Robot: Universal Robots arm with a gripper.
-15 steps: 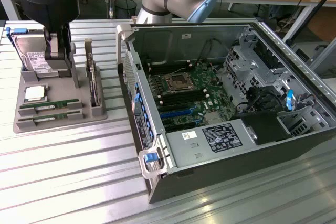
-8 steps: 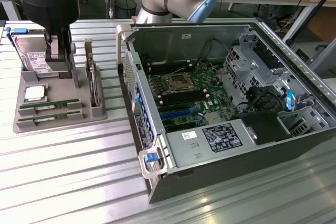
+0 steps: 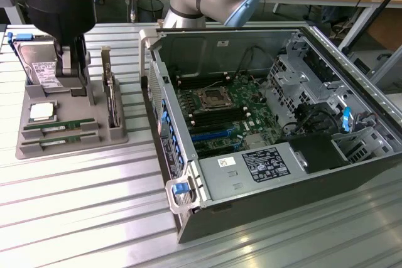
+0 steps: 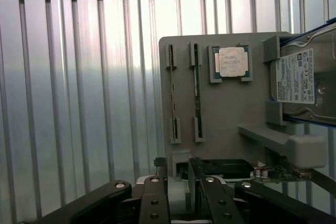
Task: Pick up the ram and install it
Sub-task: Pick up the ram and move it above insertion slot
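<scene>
The black two-fingered gripper (image 3: 75, 86) hangs spread and empty over the grey moulded parts tray (image 3: 69, 149), just beside the upright green expansion card (image 3: 112, 98). In the exterior view, the ram (image 3: 61, 128), thin green circuit-board sticks, stands on edge in tray slots at the gripper's six o'clock, probably so fingers can straddle it. The open grey computer case (image 3: 282, 208) waits at three o'clock.

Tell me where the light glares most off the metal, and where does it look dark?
Wrist view: strong white glare streaks the ribbed table beside the grey tray. Exterior view: a softer sheen lies on the table in front of the computer case, whose near side wall looks dark.
</scene>
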